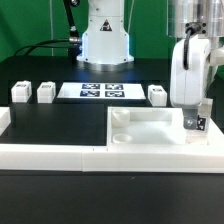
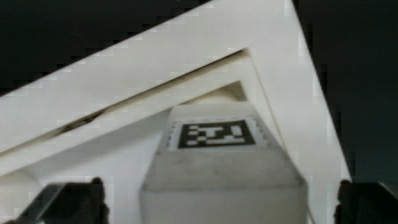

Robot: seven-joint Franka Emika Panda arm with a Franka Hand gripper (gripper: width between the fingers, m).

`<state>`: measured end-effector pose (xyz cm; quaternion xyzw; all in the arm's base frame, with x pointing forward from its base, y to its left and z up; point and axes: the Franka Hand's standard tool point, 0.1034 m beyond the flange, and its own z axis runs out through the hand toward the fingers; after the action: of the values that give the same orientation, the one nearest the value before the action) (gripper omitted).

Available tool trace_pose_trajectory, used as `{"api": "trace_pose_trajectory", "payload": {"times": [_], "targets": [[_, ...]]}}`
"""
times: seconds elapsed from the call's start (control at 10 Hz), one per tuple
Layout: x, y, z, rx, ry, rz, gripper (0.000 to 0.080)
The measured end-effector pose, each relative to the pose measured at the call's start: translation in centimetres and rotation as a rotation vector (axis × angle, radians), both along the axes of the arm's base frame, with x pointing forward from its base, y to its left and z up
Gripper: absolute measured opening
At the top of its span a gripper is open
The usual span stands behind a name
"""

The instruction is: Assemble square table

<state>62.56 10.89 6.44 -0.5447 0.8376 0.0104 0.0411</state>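
Note:
The square table slab [image 1: 150,128] lies at the front of the exterior view's right, rim up. My gripper [image 1: 196,120] is down over its right corner, around an upright white leg [image 1: 197,124] with a tag. In the wrist view the leg [image 2: 217,133] stands in the slab's corner [image 2: 107,110]. My gripper [image 2: 222,205] straddles it, and the dark fingertips [image 2: 71,200] stand apart from its sides with a gap on each side. Three more legs lie at the back: two on the left [image 1: 20,93], [image 1: 46,92] and one right of centre [image 1: 157,95].
The marker board [image 1: 100,92] lies at the back centre in front of the robot base [image 1: 105,40]. A long white low border wall [image 1: 50,155] runs along the front edge and up the left side. Cables lie at the back left.

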Motion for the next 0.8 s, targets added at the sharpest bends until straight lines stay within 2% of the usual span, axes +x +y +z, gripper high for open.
{"api": "trace_pose_trajectory", "payload": {"times": [0.4, 0.6, 0.7, 0.8], "targets": [[0.1, 0.1, 0.3, -0.001, -0.010, 0.066, 0.0649], [-1.0, 0.1, 3.3, 0.021, -0.041, 0.214, 0.0649], [-0.8, 0.1, 5.0, 0.020, -0.067, 0.339, 0.0649], [-1.3, 0.4, 5.0, 0.012, -0.071, 0.440, 0.0649]]}}
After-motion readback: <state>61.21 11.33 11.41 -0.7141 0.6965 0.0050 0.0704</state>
